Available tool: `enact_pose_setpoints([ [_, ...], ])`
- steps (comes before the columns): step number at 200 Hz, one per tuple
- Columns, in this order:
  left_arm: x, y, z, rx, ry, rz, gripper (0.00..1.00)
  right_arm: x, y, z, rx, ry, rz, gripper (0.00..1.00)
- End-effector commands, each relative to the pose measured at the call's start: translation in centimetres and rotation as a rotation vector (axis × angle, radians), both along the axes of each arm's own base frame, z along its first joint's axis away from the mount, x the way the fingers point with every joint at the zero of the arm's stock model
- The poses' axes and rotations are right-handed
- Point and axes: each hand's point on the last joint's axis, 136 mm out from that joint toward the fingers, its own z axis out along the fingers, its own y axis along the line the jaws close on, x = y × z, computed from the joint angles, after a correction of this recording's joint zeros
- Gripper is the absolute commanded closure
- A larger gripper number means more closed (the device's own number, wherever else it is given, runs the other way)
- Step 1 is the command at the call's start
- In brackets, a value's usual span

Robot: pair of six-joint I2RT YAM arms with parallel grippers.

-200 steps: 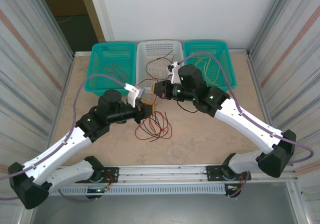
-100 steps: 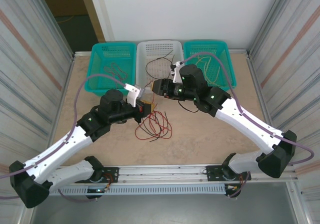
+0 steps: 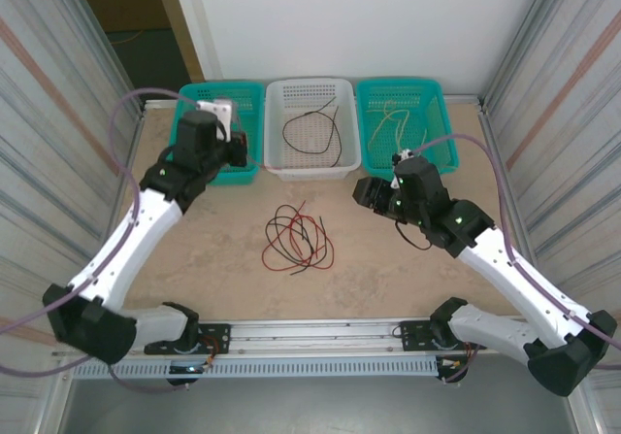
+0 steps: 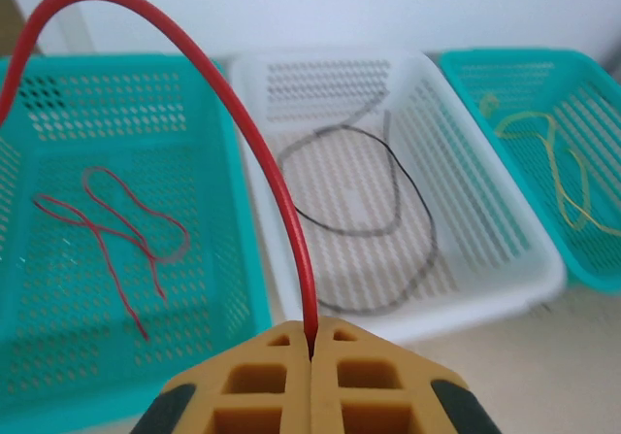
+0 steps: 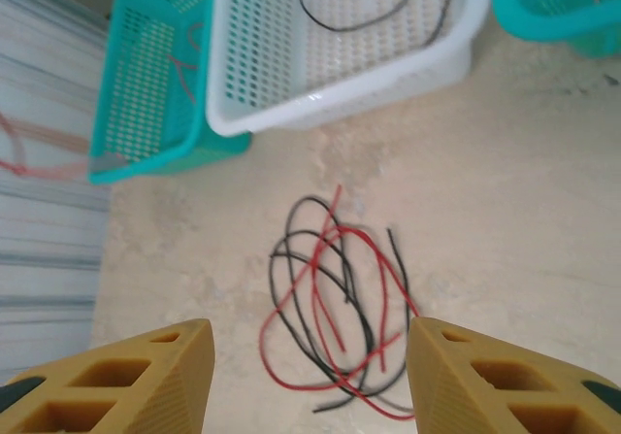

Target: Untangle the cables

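Observation:
A loose tangle of red and black cables (image 3: 296, 242) lies on the table's middle. It also lies between and beyond my right gripper's fingers (image 5: 335, 308). My right gripper (image 3: 360, 193) (image 5: 309, 356) stands open above the table, right of the tangle, holding nothing. My left gripper (image 3: 237, 148) (image 4: 310, 342) is shut on a red cable (image 4: 247, 138), which arches up and left from the pads. It hovers at the left teal basket's (image 3: 248, 99) near right corner. A thin red cable (image 4: 107, 222) lies in that basket.
The white basket (image 3: 310, 167) (image 4: 485, 293) holds a black cable (image 3: 309, 129) (image 4: 393, 186). The right teal basket (image 3: 441, 114) (image 4: 505, 65) holds a yellow cable (image 3: 398, 123) (image 4: 555, 167). Corrugated walls close in both sides of the table.
My left arm swung from the table's middle back to the left basket, carrying the red cable. My right gripper opened and drew back to the right; a black cable still lies in the white basket.

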Motion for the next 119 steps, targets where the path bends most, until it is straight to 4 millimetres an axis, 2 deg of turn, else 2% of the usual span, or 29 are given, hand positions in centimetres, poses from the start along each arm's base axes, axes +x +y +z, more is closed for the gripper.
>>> enact_pose_setpoints([
  [1, 3.9, 1.4, 0.8, 0.024, -0.019, 0.008, 1.00, -0.6, -0.1, -0.3, 0.016, 0.010, 0.002, 0.47],
  [17, 6.9, 2.3, 0.2, 0.017, -0.011, 0.019, 1.00, -0.4, 0.2, -0.4, 0.010, 0.009, 0.011, 0.48],
  [29, 9.0, 2.7, -1.1, 0.058, 0.005, 0.024, 1.00, -0.4, 0.6, 0.0, 0.012, -0.006, 0.024, 0.49],
  [32, 9.5, 2.8, -1.4, 0.071, 0.008, 0.025, 1.00, -0.2, 0.8, -0.7, -0.004, 0.011, 0.027, 0.49],
  [56, 12.5, 3.4, -4.3, 0.116, 0.071, 0.020, 1.00, -0.1, 1.6, -1.5, -0.031, 0.021, 0.051, 0.50],
  [63, 13.1, 3.5, -5.3, 0.123, 0.096, 0.011, 0.90, -0.1, 1.8, -1.9, -0.036, 0.027, 0.056, 0.50],
  [73, 13.7, 3.7, -6.4, 0.141, 0.136, 0.013, 0.71, -0.1, 1.9, -2.3, -0.043, 0.037, 0.060, 0.50],
  [82, 13.7, 3.6, -7.3, 0.143, 0.176, 0.007, 0.59, 0.0, 2.0, -2.6, -0.047, 0.042, 0.061, 0.50],
  [103, 12.7, 2.9, -7.9, 0.105, 0.203, -0.014, 0.47, 0.2, 2.2, -2.9, -0.055, 0.048, 0.068, 0.50],
  [119, 11.6, 2.8, -7.6, 0.086, 0.207, -0.001, 0.45, 0.5, 2.8, -3.0, -0.053, 0.052, 0.082, 0.50],
])
